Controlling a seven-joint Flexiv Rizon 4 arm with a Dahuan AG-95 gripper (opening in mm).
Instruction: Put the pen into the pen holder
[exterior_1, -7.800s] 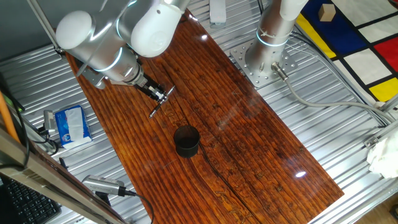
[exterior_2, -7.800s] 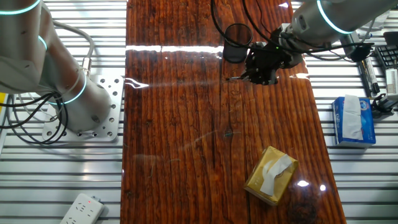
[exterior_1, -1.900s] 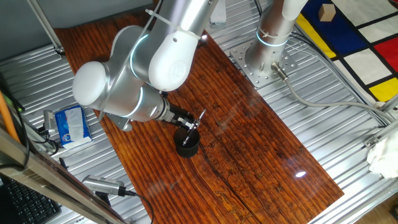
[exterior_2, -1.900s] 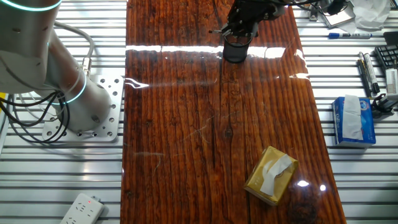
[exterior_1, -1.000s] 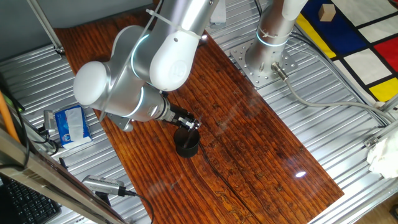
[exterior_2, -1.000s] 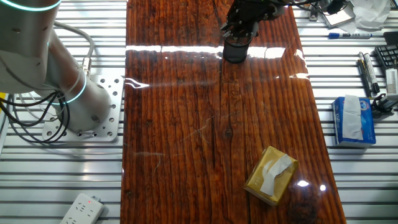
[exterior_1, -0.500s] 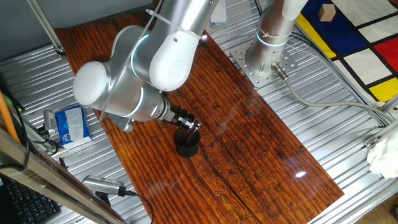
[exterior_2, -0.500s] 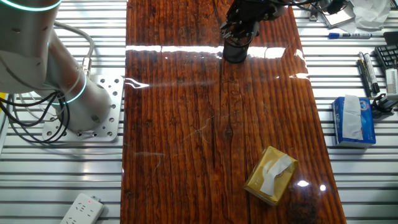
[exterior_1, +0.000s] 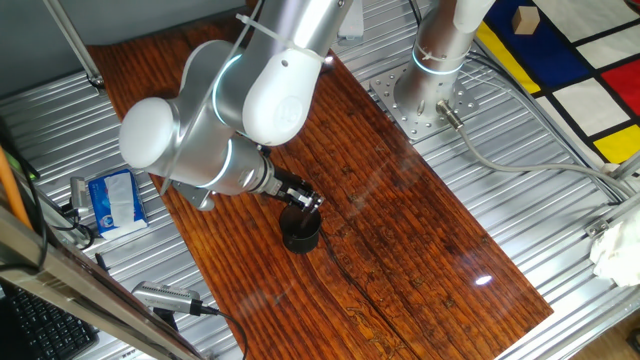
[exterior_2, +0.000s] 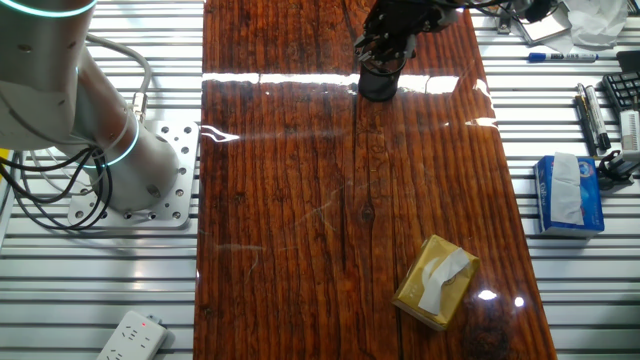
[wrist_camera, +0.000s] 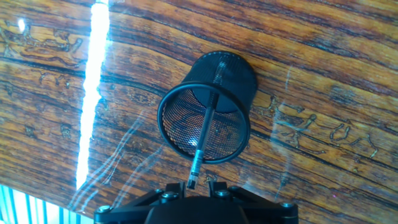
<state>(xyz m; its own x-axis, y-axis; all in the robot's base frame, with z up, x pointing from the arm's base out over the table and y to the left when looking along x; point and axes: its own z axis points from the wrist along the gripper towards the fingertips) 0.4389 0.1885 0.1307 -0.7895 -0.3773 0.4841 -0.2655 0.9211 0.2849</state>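
Observation:
The pen holder (exterior_1: 300, 233) is a black mesh cup standing on the wooden table; it also shows in the other fixed view (exterior_2: 377, 82) and in the hand view (wrist_camera: 231, 76). The pen (wrist_camera: 204, 134) stands slanted inside the cup, its lower end on the bottom and its shaft leaning on the near rim. Its top end pokes out between my fingers without touching them. My gripper (wrist_camera: 194, 185) is open just above the cup's rim, as both fixed views show (exterior_1: 305, 201) (exterior_2: 385, 45). The pen can just be made out in one of the fixed views.
A gold tissue packet (exterior_2: 435, 282) lies near the table's other end. A blue tissue packet (exterior_1: 112, 200) and a silver tool with a cable (exterior_1: 165, 298) lie off the wood on the metal slats. A second arm's base (exterior_1: 425, 95) stands beside the table.
The pen, sticking up from the gripper 1.9 s ago, has gone down into the cup and been let go. Over the last half second nothing has visibly moved.

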